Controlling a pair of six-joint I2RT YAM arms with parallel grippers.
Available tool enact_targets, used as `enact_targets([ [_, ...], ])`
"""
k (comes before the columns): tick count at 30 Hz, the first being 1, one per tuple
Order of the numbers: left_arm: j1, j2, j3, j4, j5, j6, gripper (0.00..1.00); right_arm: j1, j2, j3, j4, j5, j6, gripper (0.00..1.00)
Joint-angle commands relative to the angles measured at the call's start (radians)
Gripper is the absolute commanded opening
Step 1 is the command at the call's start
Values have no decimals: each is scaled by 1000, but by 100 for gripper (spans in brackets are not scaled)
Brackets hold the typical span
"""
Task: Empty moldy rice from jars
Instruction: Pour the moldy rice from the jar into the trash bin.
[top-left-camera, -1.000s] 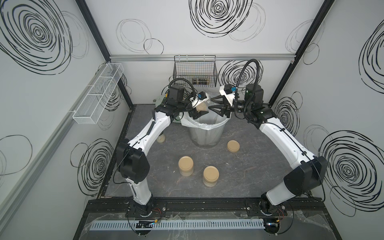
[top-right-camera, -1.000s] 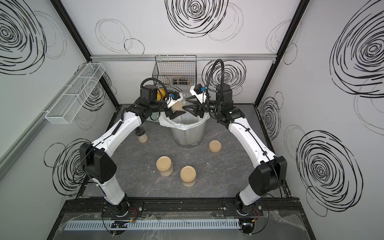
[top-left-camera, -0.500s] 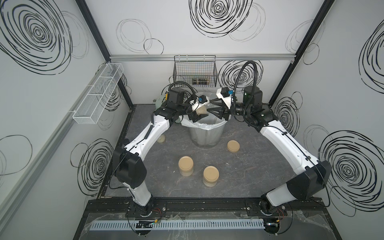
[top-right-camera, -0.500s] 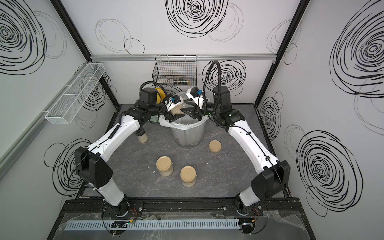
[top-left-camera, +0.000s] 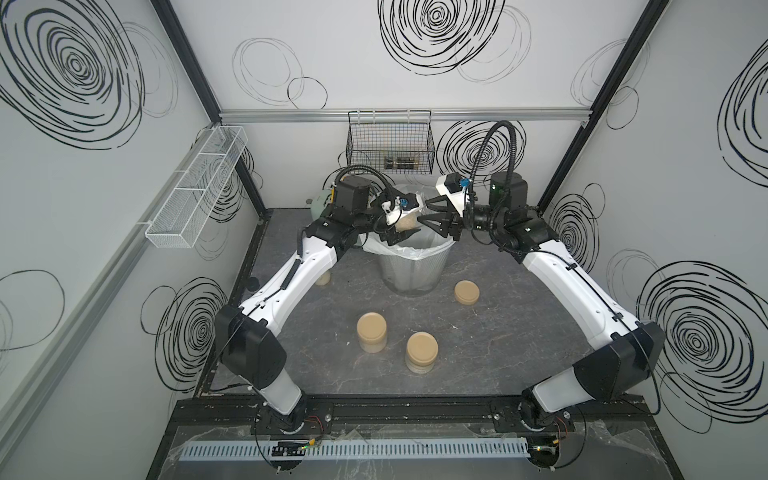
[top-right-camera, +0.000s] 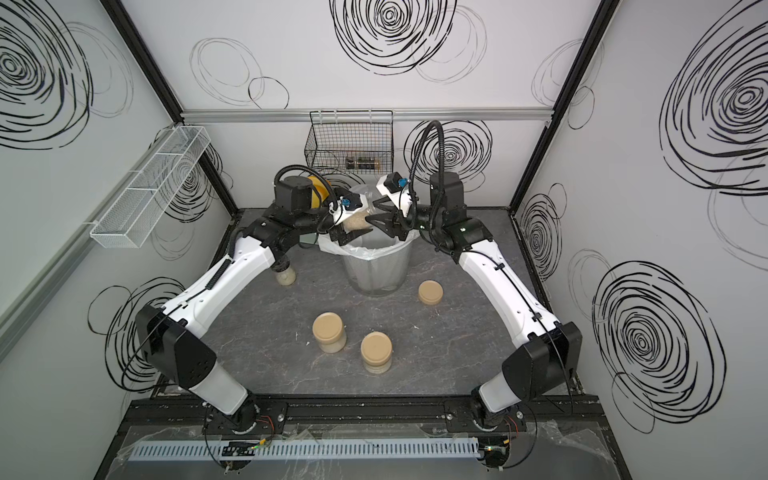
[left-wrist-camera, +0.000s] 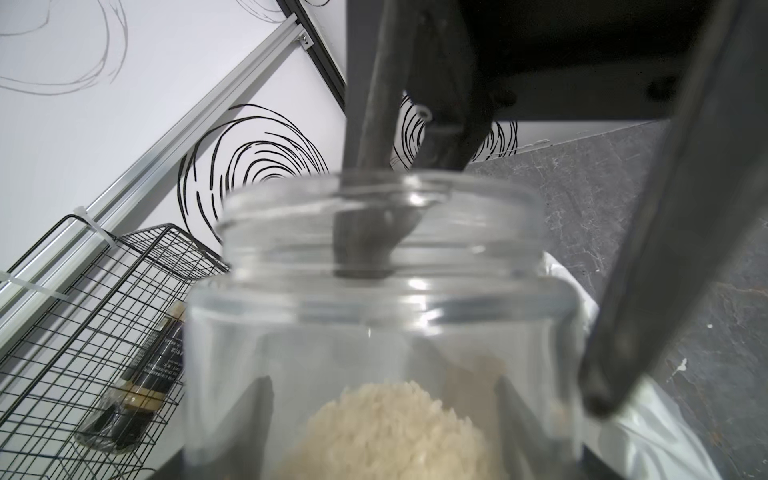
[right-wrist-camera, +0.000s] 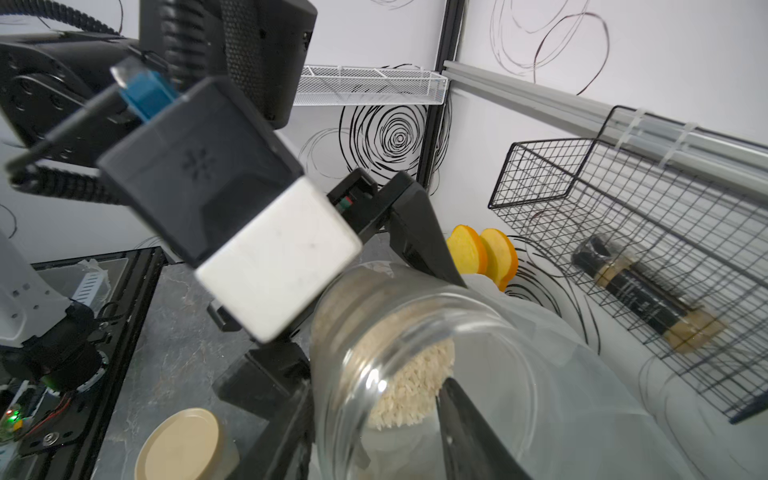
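My left gripper (top-left-camera: 402, 229) is shut on an open jar (top-left-camera: 406, 223) tilted on its side above the lined bin (top-left-camera: 411, 266). Moldy rice (left-wrist-camera: 395, 428) lies clumped inside the jar (left-wrist-camera: 374, 324), well below the mouth (right-wrist-camera: 415, 374). My right gripper (top-left-camera: 424, 212) is open and straddles the jar's rim, with one finger (left-wrist-camera: 365, 232) inside the mouth and the other finger (left-wrist-camera: 615, 353) outside the wall. In both top views two more jars (top-left-camera: 372, 332) (top-left-camera: 422, 351) stand lidded on the table, nearer the front (top-right-camera: 328, 332) (top-right-camera: 376, 351).
A loose tan lid (top-left-camera: 466, 292) lies right of the bin. A small bottle (top-right-camera: 286, 276) stands under my left forearm. A black wire basket (top-left-camera: 390, 145) on the back wall holds a dark shaker (top-left-camera: 401, 163). A white wire shelf (top-left-camera: 195, 195) hangs on the left wall.
My right gripper has stayed at the jar's mouth, and one finger now reaches inside. The left gripper has shifted the jar slightly over the bin.
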Motion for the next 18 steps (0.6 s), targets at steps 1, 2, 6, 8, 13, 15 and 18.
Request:
enact_targets([
  [1,-24,-37,32,109,9,41,63,13,19,30,-38,-27,-17,47],
  [2,-28,-32,38,109,10,42,63,16,23,30,-42,-26,-19,44],
  [6,-38,-27,42,120,9,46,68,21,36,30,-51,-20,-17,27],
  [8,-44,-29,33,132,3,46,75,20,38,29,-49,-24,-15,18],
  [13,-49,-44,-9,188,-44,49,96,15,44,25,-20,-34,5,0],
  [15,-42,-57,-35,234,-47,27,96,9,44,19,4,-37,24,0],
  [18,-11,-93,-101,321,-41,-23,96,-15,40,9,67,-49,74,0],
])
